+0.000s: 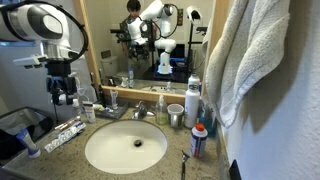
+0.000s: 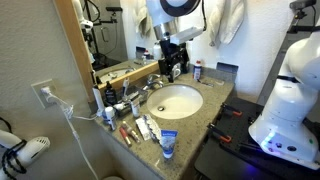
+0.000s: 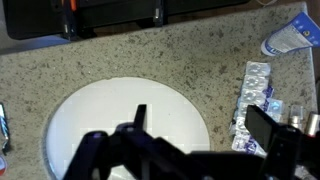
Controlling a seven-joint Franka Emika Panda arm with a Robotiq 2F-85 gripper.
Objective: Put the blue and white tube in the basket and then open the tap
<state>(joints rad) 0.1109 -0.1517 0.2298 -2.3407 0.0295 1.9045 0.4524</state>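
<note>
Bathroom vanity: a speckled stone counter (image 3: 150, 55) with a mirror behind it carries a round white basin (image 3: 110, 120).

The basket (image 1: 25, 125) sits at one end of the counter, against the wall. The tap (image 1: 140, 112) stands behind the basin, at the mirror side.

The gripper (image 2: 172, 70) hangs above the basin. In the wrist view its jaws are spread apart with nothing between them.

The blue and white tube (image 2: 167, 145) stands upright on the counter close to the front edge, well apart from the gripper. In the wrist view it shows at the upper right corner (image 3: 290, 40), past a blister pack (image 3: 255, 90) that lies beside the basin rim.

- Direction: the tube is sideways and forward of the gripper, at the basket end of the counter.
- Long axis: in an exterior view it appears to run roughly straight up from the counter. The wrist view crops it, so this is unconfirmed.
- Clearance: the counter edge is close on one side and other small items lie near on the other. The jaws should probably close across the tube's width.
</note>
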